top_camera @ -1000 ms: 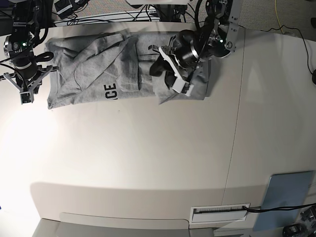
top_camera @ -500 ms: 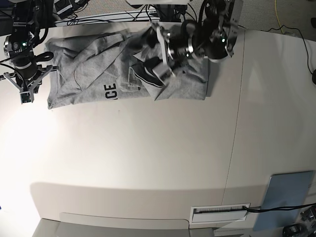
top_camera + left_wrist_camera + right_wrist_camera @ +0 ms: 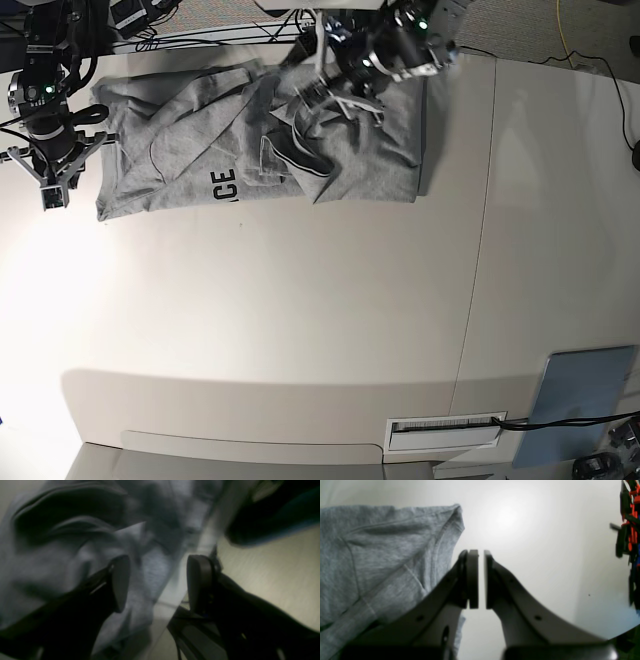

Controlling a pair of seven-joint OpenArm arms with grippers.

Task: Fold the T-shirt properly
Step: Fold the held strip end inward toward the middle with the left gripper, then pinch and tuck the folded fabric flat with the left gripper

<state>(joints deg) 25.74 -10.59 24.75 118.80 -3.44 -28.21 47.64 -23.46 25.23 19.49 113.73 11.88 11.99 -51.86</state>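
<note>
The grey T-shirt (image 3: pixel 200 140) lies crumpled along the table's far edge, black lettering (image 3: pixel 224 186) showing near its front hem. Its right part is laid over in loose folds (image 3: pixel 370 160). My left gripper (image 3: pixel 325 92) hovers open over the shirt's upper middle. In the blurred left wrist view the left gripper (image 3: pixel 157 582) has its fingers (image 3: pixel 120 580) wide apart above the T-shirt (image 3: pixel 62 562), gripping nothing. My right gripper (image 3: pixel 50 188) stays off the shirt's left end. The right gripper (image 3: pixel 481 577) is shut and empty, beside the T-shirt (image 3: pixel 382 555).
A blue-grey pad (image 3: pixel 585 395) lies at the front right, with a white slotted plate (image 3: pixel 445 432) at the front edge. A seam (image 3: pixel 480 250) runs down the table. Cables trail behind the far edge (image 3: pixel 200 35). Red and black parts (image 3: pixel 628 537) show at the right wrist view's edge.
My left gripper opened, let go of the shirt's right part and swung back toward the far edge. The released cloth now lies folded toward the middle. The right arm has not moved.
</note>
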